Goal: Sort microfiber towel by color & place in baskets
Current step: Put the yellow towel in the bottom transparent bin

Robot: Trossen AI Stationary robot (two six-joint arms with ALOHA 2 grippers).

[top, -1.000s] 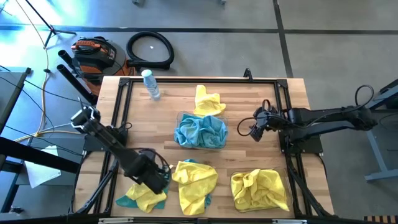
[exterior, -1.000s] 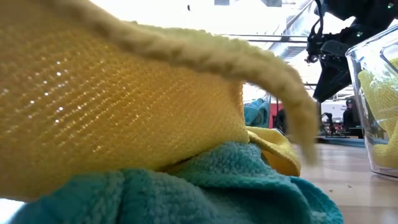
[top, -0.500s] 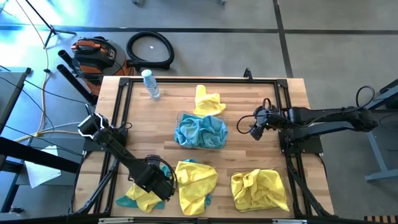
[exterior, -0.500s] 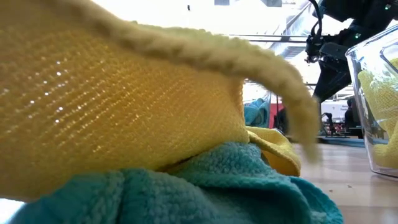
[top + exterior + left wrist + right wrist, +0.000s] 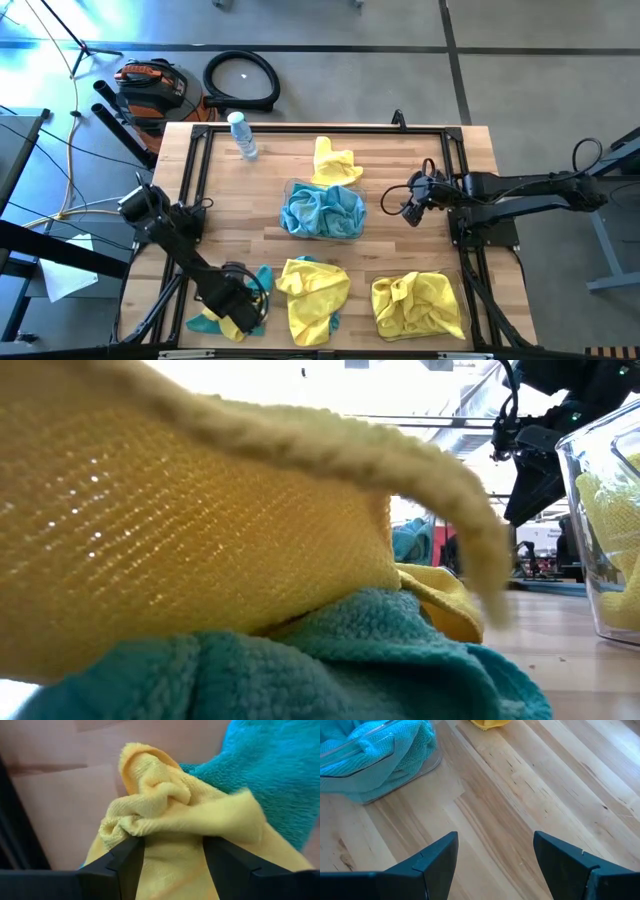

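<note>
The left tool [image 5: 236,318] sits low at the desk's [image 5: 400,160] near left corner, its fingers [image 5: 127,865] apart on either side of a bunched yellow towel [image 5: 175,825] that lies on a teal towel [image 5: 272,770]. The right tool [image 5: 410,212] hovers over bare wood just beside the central basket [image 5: 322,212] of teal towels, its fingers [image 5: 432,862] spread and empty. A second basket [image 5: 418,305] at the near right holds yellow towels. A loose yellow towel [image 5: 333,162] lies behind the central basket, and a yellow-over-teal heap [image 5: 315,290] rests at the near middle.
</note>
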